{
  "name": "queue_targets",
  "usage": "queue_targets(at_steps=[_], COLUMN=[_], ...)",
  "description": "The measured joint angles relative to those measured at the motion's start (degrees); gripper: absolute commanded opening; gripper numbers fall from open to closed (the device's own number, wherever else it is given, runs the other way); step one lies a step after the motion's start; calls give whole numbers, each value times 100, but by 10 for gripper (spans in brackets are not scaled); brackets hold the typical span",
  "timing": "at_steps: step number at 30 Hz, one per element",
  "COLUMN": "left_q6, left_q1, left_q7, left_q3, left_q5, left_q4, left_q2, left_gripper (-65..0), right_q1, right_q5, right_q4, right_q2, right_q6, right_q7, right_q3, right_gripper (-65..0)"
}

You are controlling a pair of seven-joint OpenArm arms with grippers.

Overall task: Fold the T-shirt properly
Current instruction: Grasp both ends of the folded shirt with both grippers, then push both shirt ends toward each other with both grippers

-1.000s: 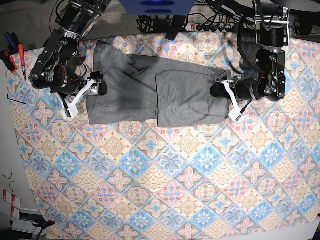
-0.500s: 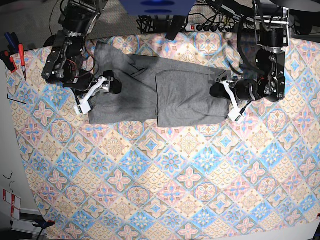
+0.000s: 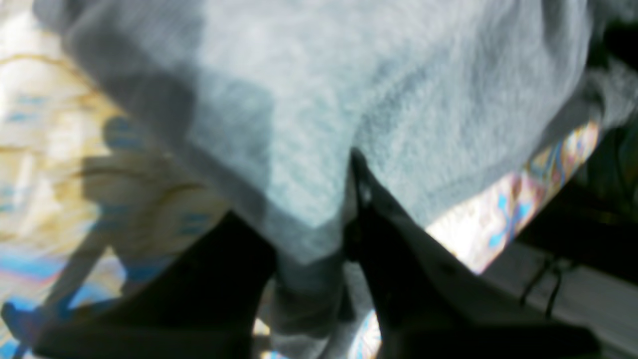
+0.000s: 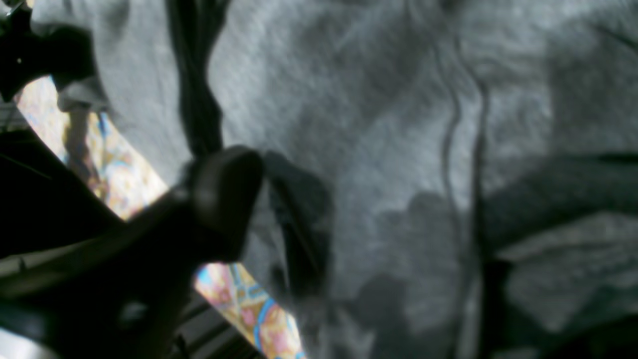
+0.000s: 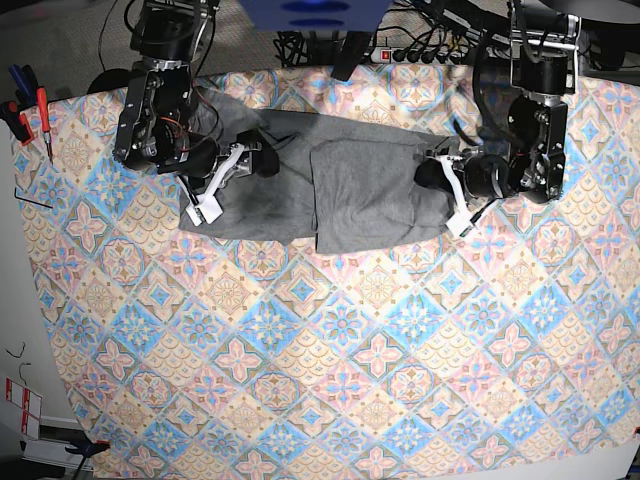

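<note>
The grey T-shirt lies across the back of the patterned tablecloth, its right half folded over into a thicker block. My right gripper is over the shirt's left part and is still wide open, closing over the cloth; the right wrist view shows grey fabric bunched between its dark fingers. My left gripper is at the shirt's right end, shut on the cloth. In the left wrist view the gripper pinches a hanging edge of the grey shirt.
Red- and blue-handled tools lie off the cloth at the far left. A power strip and cables run along the back edge. White tags sit at the lower left, off the table.
My right gripper has moved right, from the shirt's left edge onto the shirt. My left gripper has barely moved at the right end.
</note>
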Motion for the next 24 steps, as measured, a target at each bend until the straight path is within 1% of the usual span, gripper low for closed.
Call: queue_targets(at_steps=[2, 3, 4, 6, 7, 10, 13, 15, 18, 19, 22, 24], left_q6=[0, 0, 2, 20, 20, -9, -7, -11, -9, -11, -28, -57], left_q1=[-17, -33, -46, -50, -50, -68, -146, -162, -162, -173, -199, -284], left_q7=[-66, -74, -142, -299, -350, -350, -275, -280, -289, -289, -326, -280], left_q3=[326, 448, 555, 809, 990, 1331, 1386, 1373, 1360, 1357, 1327, 1331], left_q5=[-13, -20, -2, -15, -39, -87, 7, 175, 341, 426, 721, 1040], left_q4=[11, 15, 20, 20, 20, 20, 20, 20, 20, 20, 20, 20], left_q2=[2, 68, 118, 216, 229, 306, 426, 542, 693, 732, 883, 1027], left_gripper=[-639, -639, -639, -639, -639, -639, -639, -639, -639, -639, -639, -639], right_q1=[-28, -26, -24, -9, -4, -9, 28, 164, 313, 330, 431, 551], right_q5=[-48, -72, -63, -83, -83, -48, -42, -96, -149, -131, -201, -192], right_q4=[-17, -17, -28, -50, -48, -48, -48, -50, -48, -50, -50, -50], right_q2=[4, 7, 44, 103, 116, 304, 522, 610, 702, 800, 1045, 1108], right_q6=[-9, -24, -22, -22, -22, -20, -17, -17, -22, -20, -24, -22], right_q7=[-37, -92, -127, -166, -166, -157, -157, -245, -205, -245, -612, -671], right_q3=[26, 26, 26, 26, 26, 15, 15, 186, 717, 796, 822, 820], right_gripper=[-447, -506, -551, -625, -639, -634, -634, -634, -633, -633, -633, -633])
